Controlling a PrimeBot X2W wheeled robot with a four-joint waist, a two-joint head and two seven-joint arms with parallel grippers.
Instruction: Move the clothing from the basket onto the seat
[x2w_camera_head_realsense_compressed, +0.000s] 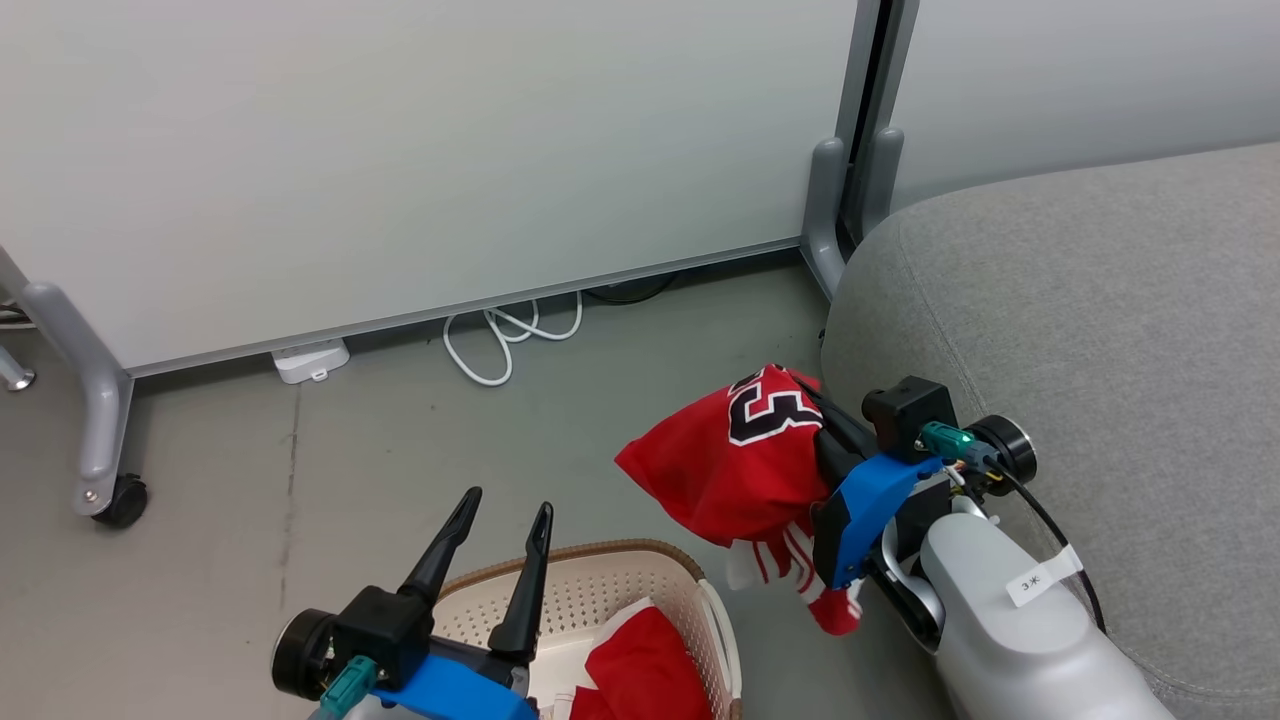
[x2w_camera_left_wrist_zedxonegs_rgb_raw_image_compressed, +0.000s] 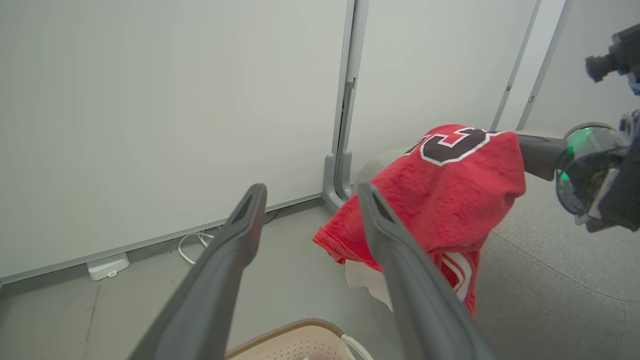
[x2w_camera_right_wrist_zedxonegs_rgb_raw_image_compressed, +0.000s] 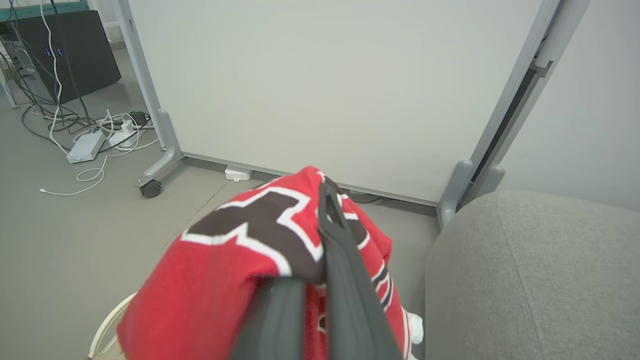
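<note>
My right gripper (x2w_camera_head_realsense_compressed: 803, 388) is shut on a red jersey (x2w_camera_head_realsense_compressed: 740, 465) with black-and-white lettering, which hangs from its fingers above the floor, between the basket and the seat. From the right wrist, the jersey (x2w_camera_right_wrist_zedxonegs_rgb_raw_image_compressed: 240, 260) covers only the left finger's tip. The grey seat (x2w_camera_head_realsense_compressed: 1100, 300) lies just to the right. The cream basket (x2w_camera_head_realsense_compressed: 610, 575) stands at the bottom, and more red clothing (x2w_camera_head_realsense_compressed: 645, 665) is inside it. Over the basket's left side, my left gripper (x2w_camera_head_realsense_compressed: 507, 505) is open and holds nothing. Its wrist view shows the jersey (x2w_camera_left_wrist_zedxonegs_rgb_raw_image_compressed: 450, 200) past its fingers (x2w_camera_left_wrist_zedxonegs_rgb_raw_image_compressed: 240, 235).
White partition panels on grey feet stand behind, with a castor (x2w_camera_head_realsense_compressed: 122, 500) at the left. A white cable (x2w_camera_head_realsense_compressed: 500, 345) and a white adapter (x2w_camera_head_realsense_compressed: 312, 360) lie on the grey floor under the panel. A dark box (x2w_camera_right_wrist_zedxonegs_rgb_raw_image_compressed: 75, 50) and tangled cables sit beyond the partition.
</note>
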